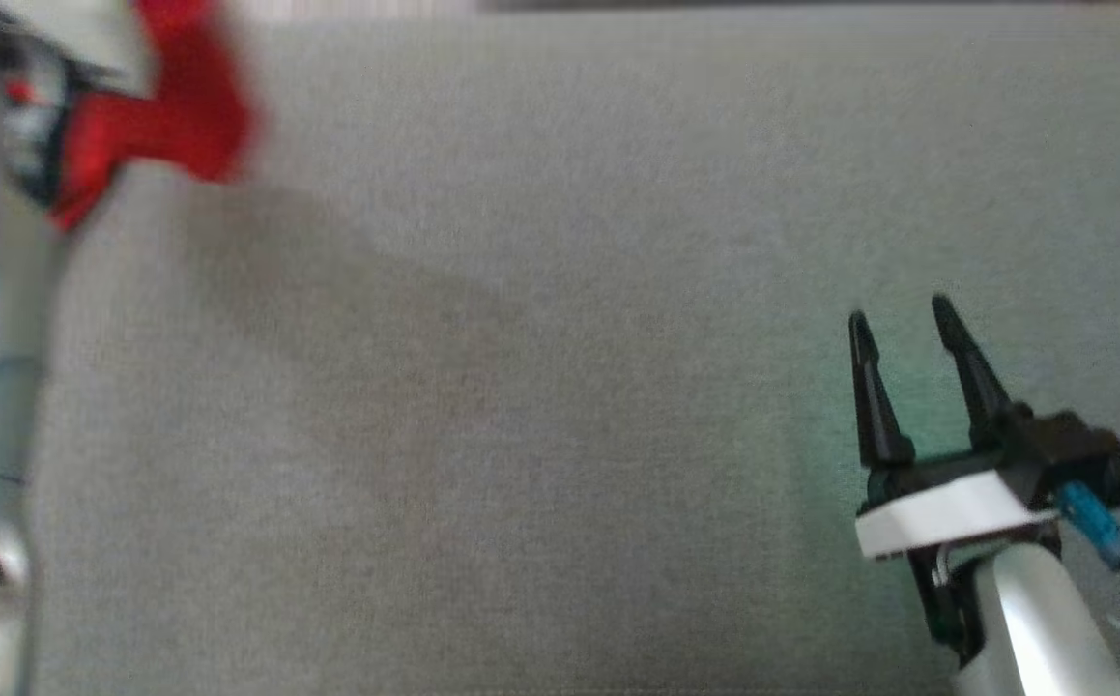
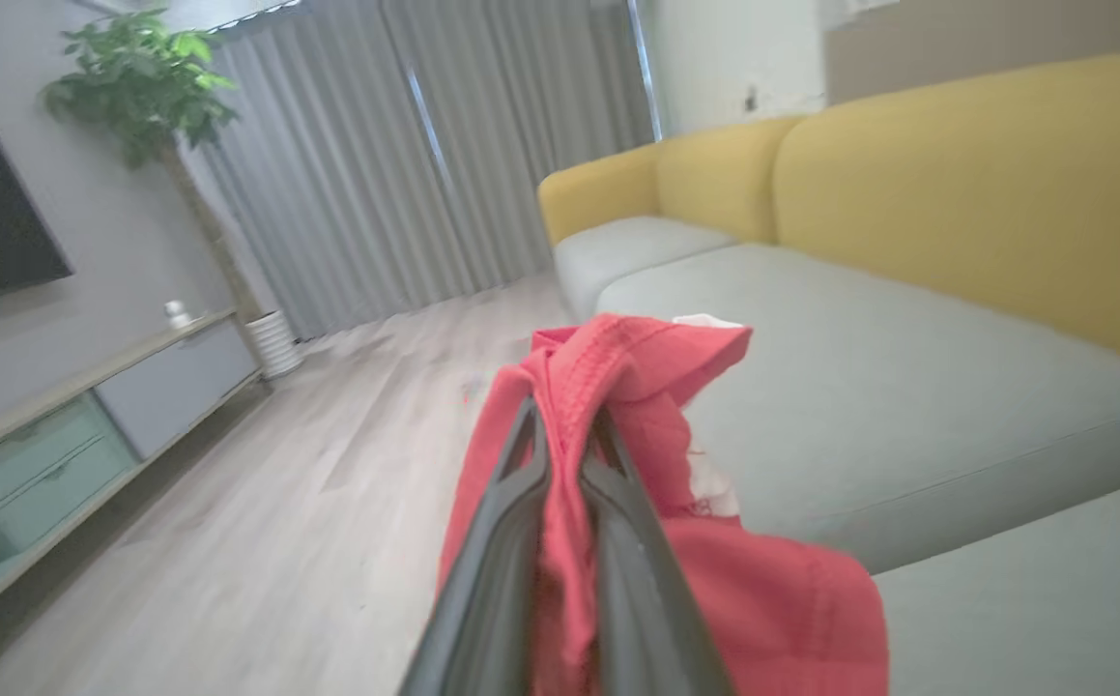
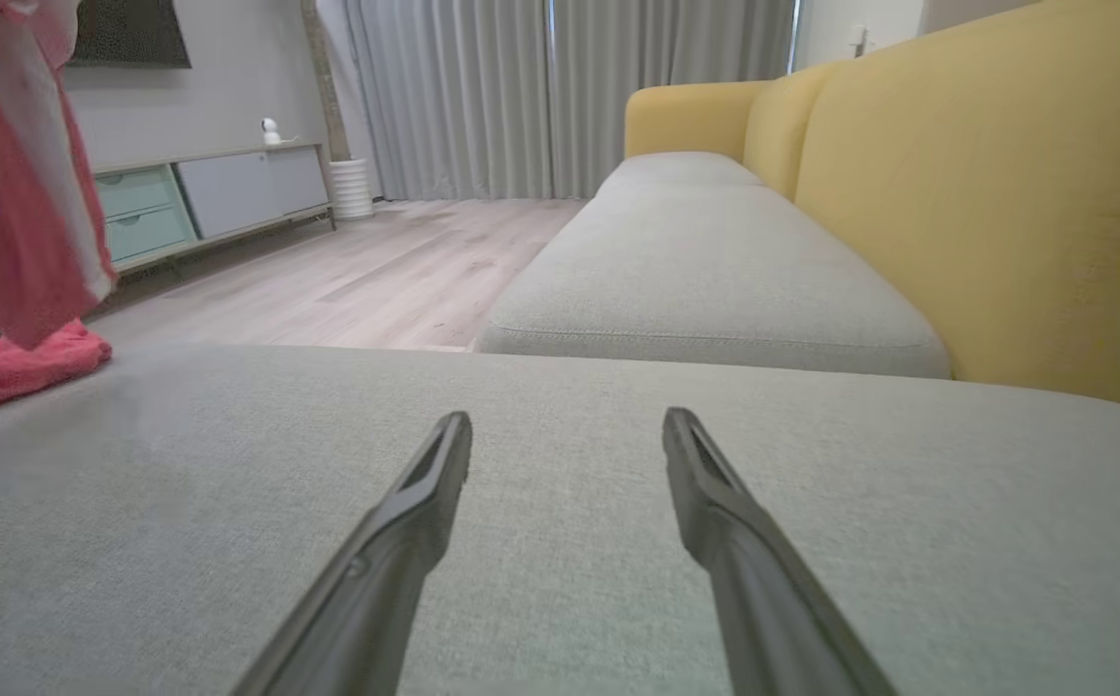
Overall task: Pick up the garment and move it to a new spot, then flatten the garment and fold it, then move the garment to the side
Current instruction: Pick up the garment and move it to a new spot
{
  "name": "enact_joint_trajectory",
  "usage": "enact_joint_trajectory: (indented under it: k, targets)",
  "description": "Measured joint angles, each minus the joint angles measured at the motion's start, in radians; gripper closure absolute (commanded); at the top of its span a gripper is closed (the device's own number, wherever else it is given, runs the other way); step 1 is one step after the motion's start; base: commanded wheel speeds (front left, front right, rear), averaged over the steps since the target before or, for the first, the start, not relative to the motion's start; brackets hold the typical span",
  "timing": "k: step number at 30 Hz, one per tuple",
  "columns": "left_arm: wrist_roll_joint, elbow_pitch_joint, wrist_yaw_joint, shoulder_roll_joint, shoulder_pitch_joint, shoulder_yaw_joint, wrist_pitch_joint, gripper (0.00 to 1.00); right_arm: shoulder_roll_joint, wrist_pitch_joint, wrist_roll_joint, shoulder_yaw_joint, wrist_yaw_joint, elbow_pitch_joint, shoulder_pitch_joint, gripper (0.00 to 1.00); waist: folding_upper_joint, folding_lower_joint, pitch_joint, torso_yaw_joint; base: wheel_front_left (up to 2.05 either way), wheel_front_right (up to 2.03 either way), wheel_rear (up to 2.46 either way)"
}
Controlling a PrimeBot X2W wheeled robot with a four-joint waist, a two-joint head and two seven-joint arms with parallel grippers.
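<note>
Progress entry. The pick-up is looking done: the left gripper is pinching the red garment, its fingers standing narrow with a fold of cloth clamped between them. The transfer to a new spot is judged to be under way, not finished. In the head view the cloth is showing as a blurred red mass at about 10 o'clock, at the far left edge of the grey sofa seat cushion. Flattening, folding and the final move to the side are all remaining. No part of the cloth is lying spread out yet.

Position relative to the fingers, left side: in the left wrist view the garment is bunching over the fingertips at 12 o'clock and draping down past them toward 4 o'clock. A white patch, possibly a label or lining, is showing at its edge.

Right side: the right gripper is sitting at about 4 o'clock in the head view, its fingers spread wide and holding nothing, low over the bare cushion. From the right wrist view the garment is hanging well apart from these fingers, at 9 to 10 o'clock. Its lower hem is hanging above the cushion's left edge. The yellow backrest is rising at 2 o'clock.
</note>
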Motion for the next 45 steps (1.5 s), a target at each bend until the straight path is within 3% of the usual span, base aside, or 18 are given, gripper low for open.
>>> enact_joint_trajectory:
  k: [3,9,13,21,26,27,28,29,30,36,45]
  targets:
    - [-0.095,-0.064,0.0,-0.068,0.035,-0.098,0.006,1.0,0.0,-0.004,0.011,-0.007,0.0,0.012,0.038,0.0,0.0,-0.0001,-0.058,-0.016,0.0,0.0,0.0]
    - [-0.324,-0.165,0.0,-0.192,0.11,-0.19,-0.001,1.0,0.001,-0.009,0.025,-0.018,0.0,0.016,0.089,0.0,0.0,0.0,-0.121,-0.068,0.0,0.0,0.0]
    - [-0.395,-0.167,0.0,-0.253,0.175,-0.235,-0.048,1.0,0.001,-0.01,0.039,-0.018,0.0,0.023,0.091,0.0,0.0,0.0001,-0.116,-0.099,0.0,0.0,0.0]
    - [-0.426,0.101,0.015,-0.268,0.432,-0.251,-0.193,1.0,0.002,-0.02,0.051,-0.005,0.0,0.035,0.081,0.0,0.0,0.0004,-0.053,-0.15,0.0,0.0,0.0]
    - [-0.422,0.233,0.041,-0.262,0.463,-0.239,-0.286,1.0,0.002,-0.026,0.051,-0.014,0.0,0.04,0.048,0.0,0.0,0.0005,-0.011,-0.172,0.0,0.0,0.0]
    - [-0.418,0.247,0.046,-0.26,0.461,-0.231,-0.303,0.8,0.002,-0.027,0.051,-0.017,0.0,0.04,0.043,0.0,0.0,0.0004,-0.005,-0.174,0.0,0.0,0.0]
    - [-0.419,0.259,0.048,-0.259,0.458,-0.224,-0.316,0.68,0.002,-0.027,0.051,-0.019,0.0,0.041,0.042,0.0,0.0,0.0005,0.0,-0.174,0.0,0.0,0.0]
    - [-0.418,0.269,0.053,-0.257,0.454,-0.22,-0.326,0.15,0.002,-0.027,0.051,-0.021,0.0,0.043,0.042,0.0,0.0,0.0005,0.003,-0.172,0.0,0.0,0.0]
    - [-0.415,0.279,0.054,-0.256,0.448,-0.216,-0.333,0.0,0.002,-0.027,0.051,-0.024,0.0,0.046,0.042,0.0,0.0,0.0004,0.004,-0.169,0.0,0.0,0.0]
    - [-0.391,0.287,0.052,-0.252,0.418,-0.185,-0.353,0.0,0.002,-0.027,0.048,-0.033,0.0,0.052,0.042,0.0,0.0,0.0004,-0.01,-0.145,0.0,0.0,0.0]
    - [-0.271,0.075,0.054,-0.233,0.468,-0.111,-0.356,0.0,0.002,-0.027,0.03,-0.058,0.0,0.057,0.048,0.0,0.0,0.0003,-0.087,-0.103,0.0,0.0,0.0]
